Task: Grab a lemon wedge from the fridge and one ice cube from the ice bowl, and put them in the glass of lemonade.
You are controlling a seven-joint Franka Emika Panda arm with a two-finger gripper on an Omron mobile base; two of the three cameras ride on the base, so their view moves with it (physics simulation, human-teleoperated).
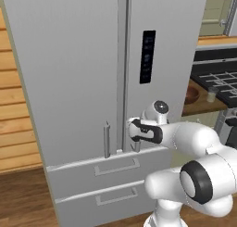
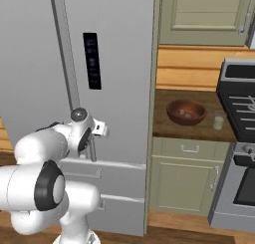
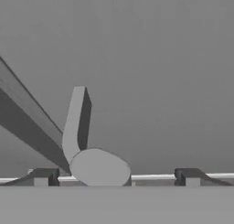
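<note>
The gripper (image 1: 134, 139) sits low against the front of the tall grey French-door fridge (image 1: 69, 59), right at the top end of the slim vertical bar handle (image 3: 75, 122) of the right-hand door; in the hand view the two small dark fingertips (image 3: 43, 176) stand spread well apart, with the handle's rounded top between them, so the jaws are released and not yet closed on anything. Both doors look shut, so the lemon wedge is hidden inside. On the wooden counter to the fridge's right the wide reddish-brown ice bowl (image 2: 187, 112) rests near the small pale tumbler of lemonade (image 2: 218, 121), the two apart. The step in hand seems to be opening the fridge: next the fingers likely need to close around the bar, then the door must be swung outward
</note>
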